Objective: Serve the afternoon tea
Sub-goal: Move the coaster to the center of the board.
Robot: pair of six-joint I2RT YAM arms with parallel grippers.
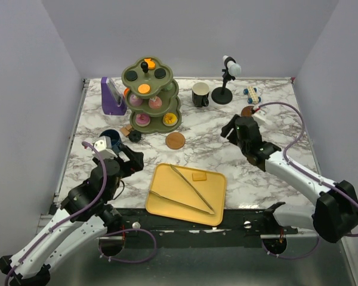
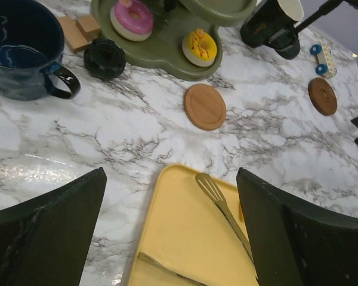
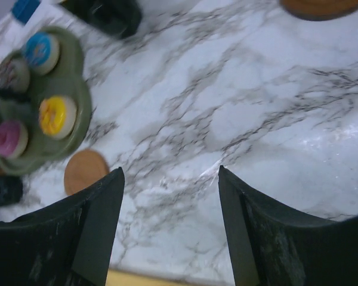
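Note:
The olive-green three-tier stand (image 1: 173, 106) stands at the back left and holds several doughnuts and cupcakes. A dark-blue mug (image 1: 110, 137) sits in front of it to the left, and a black cream-lined mug (image 1: 200, 94) to its right. One brown coaster (image 1: 175, 140) lies in front of the stand, another (image 1: 248, 111) at the right. A black toy cake (image 1: 135, 136) and a biscuit (image 1: 126, 130) lie by the blue mug. My left gripper (image 1: 134, 161) is open and empty above the tray's left edge (image 2: 170, 190). My right gripper (image 1: 230, 131) is open and empty over bare marble (image 3: 170, 179).
A yellow tray (image 1: 167, 205) at the front holds metal tongs (image 1: 191, 189) and a small biscuit (image 1: 198, 176). A purple wedge holder (image 1: 112, 97) stands at the back left. A black stand with a white ball top (image 1: 227, 80) and a blue-and-white toy (image 1: 251, 92) stand at the back right.

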